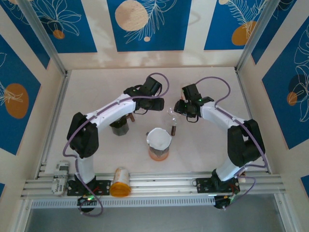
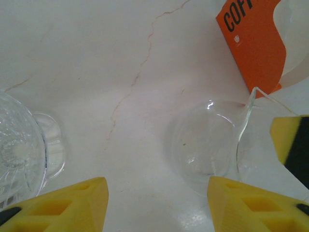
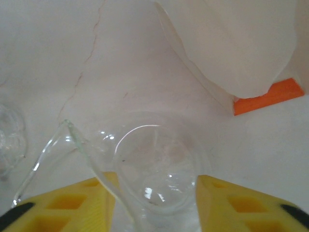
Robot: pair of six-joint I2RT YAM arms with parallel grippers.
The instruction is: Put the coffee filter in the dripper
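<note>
Since the filter (image 1: 158,137) is thin paper, light, floppy and easily creased, pinch one sheet at its top rim where it sticks out of the orange pack (image 2: 251,48), just past the right gripper. Left gripper (image 2: 154,195) is half open and empty. Right gripper (image 3: 153,183) has its fingers either side of a glass jug (image 3: 159,159); can't tell if they press it. Dripper (image 2: 19,150) stands apart from the pack; it's glass, fragile.

Orange coffee filter pack (image 2: 253,48) is showing black capitals "COFF", running off the top edge; the tiny white mark beneath is staying unreadable.
</note>
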